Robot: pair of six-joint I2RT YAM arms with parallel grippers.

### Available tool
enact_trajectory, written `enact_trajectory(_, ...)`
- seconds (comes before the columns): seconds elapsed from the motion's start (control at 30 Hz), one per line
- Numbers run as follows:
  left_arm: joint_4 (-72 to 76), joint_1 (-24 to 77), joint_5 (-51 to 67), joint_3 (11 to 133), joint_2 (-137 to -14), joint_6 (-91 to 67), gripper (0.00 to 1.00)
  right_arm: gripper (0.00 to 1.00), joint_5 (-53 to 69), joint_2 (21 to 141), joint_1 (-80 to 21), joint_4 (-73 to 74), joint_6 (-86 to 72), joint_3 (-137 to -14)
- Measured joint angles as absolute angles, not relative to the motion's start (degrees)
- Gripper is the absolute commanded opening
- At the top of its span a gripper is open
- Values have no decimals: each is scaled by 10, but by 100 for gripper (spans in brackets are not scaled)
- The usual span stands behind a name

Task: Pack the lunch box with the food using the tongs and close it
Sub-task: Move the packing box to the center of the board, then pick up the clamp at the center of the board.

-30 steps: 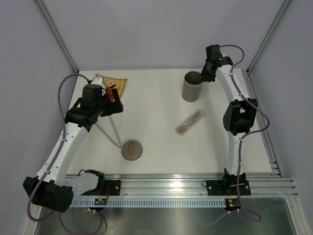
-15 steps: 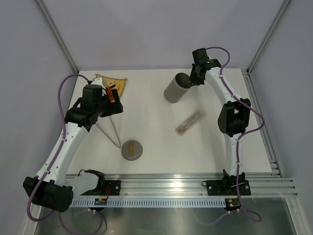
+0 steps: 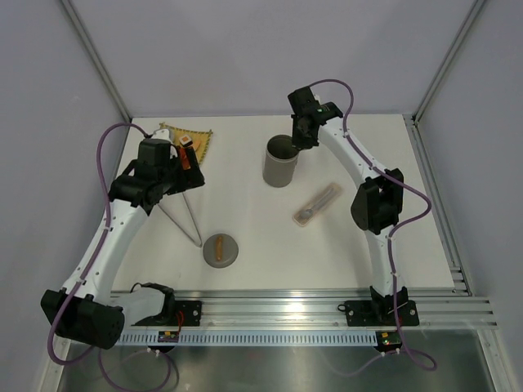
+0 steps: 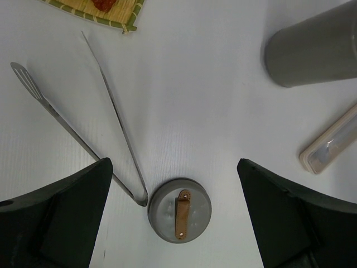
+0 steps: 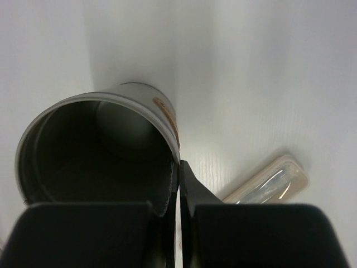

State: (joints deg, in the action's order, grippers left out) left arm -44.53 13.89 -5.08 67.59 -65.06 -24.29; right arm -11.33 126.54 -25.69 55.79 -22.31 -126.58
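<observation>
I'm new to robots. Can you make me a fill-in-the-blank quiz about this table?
On the right gripper the jaws are ____ on the rim of the lunch box.
On the left gripper, above the tongs, the jaws stand ____ and hold nothing.
The food sits on a ____ mat.
The handle on the lid is ____.
Missing words: shut, open, yellow, brown.

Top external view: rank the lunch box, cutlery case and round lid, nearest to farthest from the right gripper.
1. lunch box, pinched at its rim by the right gripper.
2. cutlery case, on the table nearer the bases.
3. round lid, front left.
</observation>
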Motion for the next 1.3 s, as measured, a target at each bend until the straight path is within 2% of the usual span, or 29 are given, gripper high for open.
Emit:
enact_trajectory(0.13, -449, 121, -47, 683, -663, -253, 99, 5, -135, 1266, -273, 582, -212, -1282)
enact_trajectory(0.27, -463, 89, -40, 698, -691, -253, 99, 19, -138, 1271, -284, 588, -209, -1295)
enact_trajectory(0.37, -478, 69, -39, 727, -728, -249, 99, 36, -133, 1275, -289, 585, -211, -1303)
enact_trajectory(0.47, -485, 67, -38, 755, -756, -244, 99, 46, -123, 1276, -291, 584, -212, -1305)
enact_trajectory(0.5, -486, 67, -38, 759, -761, -244, 99, 57, -122, 1275, -291, 584, -212, -1307)
enact_trajectory(0.6, -498, 67, -42, 759, -763, -249, 99, 72, -114, 1275, -291, 585, -211, -1316)
enact_trajectory(0.63, -502, 67, -46, 758, -763, -254, 99, 81, -113, 1275, -291, 584, -210, -1318)
enact_trajectory(0.77, -504, 67, -70, 724, -743, -277, 99, 95, -113, 1264, -291, 586, -206, -1319)
enact_trajectory(1.03, -514, 72, -113, 551, -665, -390, 99, 100, -115, 1136, -291, 556, -206, -1246)
enact_trajectory(1.3, -455, 81, -128, 517, -734, -437, 99, 99, -115, 1034, -291, 516, -206, -1186)
